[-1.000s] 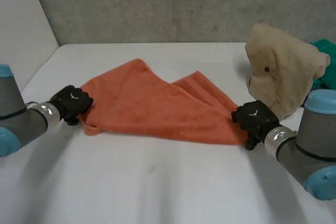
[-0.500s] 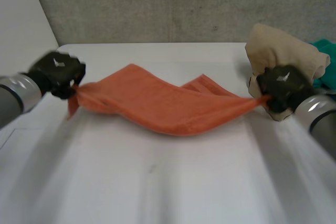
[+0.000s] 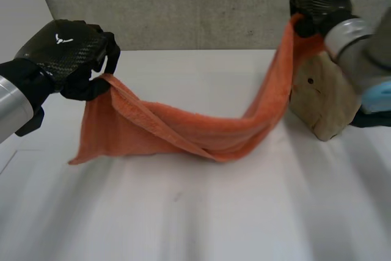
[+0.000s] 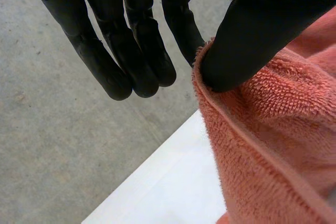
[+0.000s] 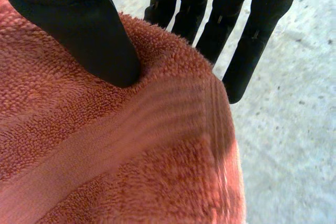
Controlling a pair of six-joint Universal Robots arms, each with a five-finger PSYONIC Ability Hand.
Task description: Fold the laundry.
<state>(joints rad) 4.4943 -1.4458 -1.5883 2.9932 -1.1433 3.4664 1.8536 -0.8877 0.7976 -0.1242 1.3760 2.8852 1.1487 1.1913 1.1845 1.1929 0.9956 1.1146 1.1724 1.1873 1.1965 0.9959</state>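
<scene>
On the white table point(image 3: 183, 224) a beige garment point(image 3: 324, 99) sits heaped just below the right hand's point(image 3: 321, 1) fingers. The towel point(image 3: 201, 136) sags onto the tabletop between those and the left hand's point(image 3: 64, 50) fingers.

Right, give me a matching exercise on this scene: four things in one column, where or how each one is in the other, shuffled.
1. orange towel
2. beige garment
3. left hand
4. right hand

A. pinches a towel end high up, in front of the grey wall
B. heaped on the table beside the right arm
C. hangs between both hands, sagging in the middle
D. pinches a towel end lower down, at the table's left side

Pairs: 1-C, 2-B, 3-D, 4-A.
</scene>
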